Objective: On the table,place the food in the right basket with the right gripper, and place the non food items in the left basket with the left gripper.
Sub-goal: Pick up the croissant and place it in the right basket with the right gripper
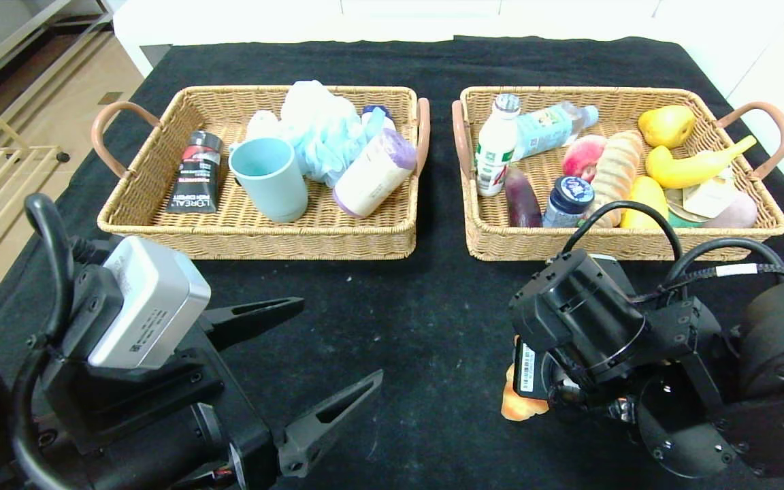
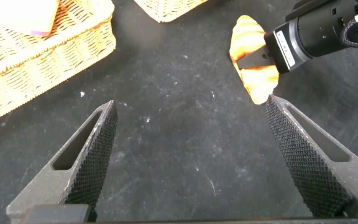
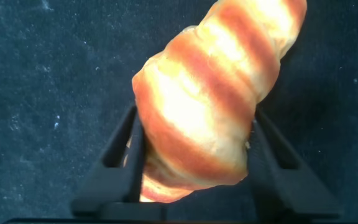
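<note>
A golden, brown-striped croissant [image 1: 520, 408] lies on the black table near its front right. My right gripper [image 1: 540, 389] points down over it, and its fingers press both flanks of the croissant [image 3: 216, 93], so it is shut on it. From the left wrist view the same croissant [image 2: 252, 62] shows under the right arm's black wrist. My left gripper [image 1: 337, 340] hovers open over bare cloth at the front left, its fingers [image 2: 98, 149] spread wide with nothing between them.
The left wicker basket [image 1: 256, 239] holds a teal cup [image 1: 271, 178], a black tube, a blue bath pouf and a purple-capped bottle. The right wicker basket [image 1: 508, 250] holds bottles, a bread loaf, a banana, a pear and other food. Black cloth [image 1: 399, 299] lies between the arms.
</note>
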